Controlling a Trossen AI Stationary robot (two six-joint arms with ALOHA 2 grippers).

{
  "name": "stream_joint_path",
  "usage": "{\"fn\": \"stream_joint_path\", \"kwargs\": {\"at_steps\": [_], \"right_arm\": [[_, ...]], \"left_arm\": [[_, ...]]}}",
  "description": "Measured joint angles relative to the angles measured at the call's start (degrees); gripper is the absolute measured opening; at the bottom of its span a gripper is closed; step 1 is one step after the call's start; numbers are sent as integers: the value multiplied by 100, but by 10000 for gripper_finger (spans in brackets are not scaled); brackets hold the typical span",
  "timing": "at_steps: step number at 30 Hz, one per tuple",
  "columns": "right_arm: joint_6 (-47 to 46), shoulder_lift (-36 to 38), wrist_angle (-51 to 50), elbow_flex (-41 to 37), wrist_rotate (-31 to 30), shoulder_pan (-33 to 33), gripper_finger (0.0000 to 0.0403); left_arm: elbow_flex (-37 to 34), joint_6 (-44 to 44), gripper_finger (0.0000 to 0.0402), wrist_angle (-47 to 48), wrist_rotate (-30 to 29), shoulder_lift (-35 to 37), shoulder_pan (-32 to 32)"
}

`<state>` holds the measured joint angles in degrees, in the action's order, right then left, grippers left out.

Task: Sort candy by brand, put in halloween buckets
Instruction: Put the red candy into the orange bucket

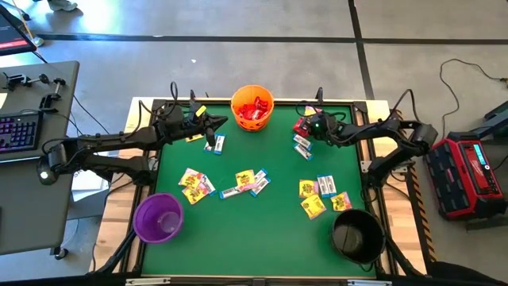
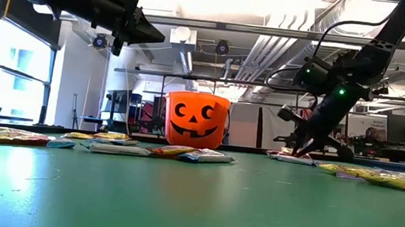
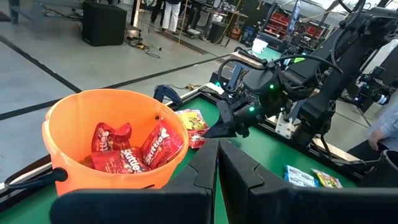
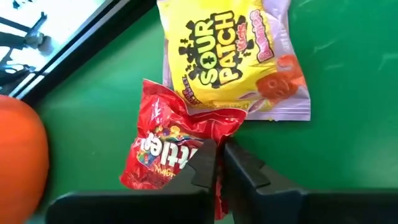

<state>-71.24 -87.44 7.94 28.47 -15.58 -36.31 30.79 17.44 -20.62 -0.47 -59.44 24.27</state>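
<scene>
The orange bucket [image 1: 252,107] stands at the far edge with red packets inside [image 3: 124,149]. The purple bucket [image 1: 158,218] stands near left and the black bucket [image 1: 357,235] near right. My right gripper [image 4: 219,149] is right of the orange bucket, low at the table, shut on a crumpled red candy packet [image 4: 165,146]. A yellow packet [image 4: 230,56] lies flat just beyond the red packet. My left gripper [image 1: 221,121] hangs shut above the table, left of the orange bucket, holding nothing. My right gripper pinches the red packet between its two fingers at the edge nearest them [image 4: 200,163]. The fingers slant down from above, coming from the table's right side. The packet is crumpled, and its far corner [image 4: 224,118] overlaps the yellow packet's edge.
Loose candy lies flat across the green table [image 1: 270,230]: mixed packets left of centre [image 1: 195,184], at centre [image 1: 246,183] and at right [image 1: 317,195]. White-blue packets lie near each gripper [image 1: 214,144] [image 1: 302,147]. The table's raised frame [image 1: 373,107] runs behind my right arm.
</scene>
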Motion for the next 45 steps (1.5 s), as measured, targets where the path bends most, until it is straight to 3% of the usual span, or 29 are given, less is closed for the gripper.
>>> {"fn": "stream_joint_path", "kwargs": {"at_steps": [8, 16, 23, 30, 39, 45], "right_arm": [[240, 258, 224, -11, 7, 47, 2], [739, 1383, 741, 8, -109, 154, 0], [1532, 1688, 742, 995, -728, 709, 0], [2864, 875, 97, 2865, -921, 1029, 0], [4045, -1140, -1981, 5819, -186, 998, 0], [4413, -2282, -3074, 7065, 322, 996, 0]], "left_arm": [[0, -2, 5, 7, 0, 0, 0], [0, 36, 5, 25, -32, 0, 139], [0, -128, 5, 26, -46, 0, 289], [0, -153, 5, 17, -164, -2, 348], [0, -214, 5, 13, -319, -2, 348], [2, -217, 5, 4, -335, -2, 348]]}}
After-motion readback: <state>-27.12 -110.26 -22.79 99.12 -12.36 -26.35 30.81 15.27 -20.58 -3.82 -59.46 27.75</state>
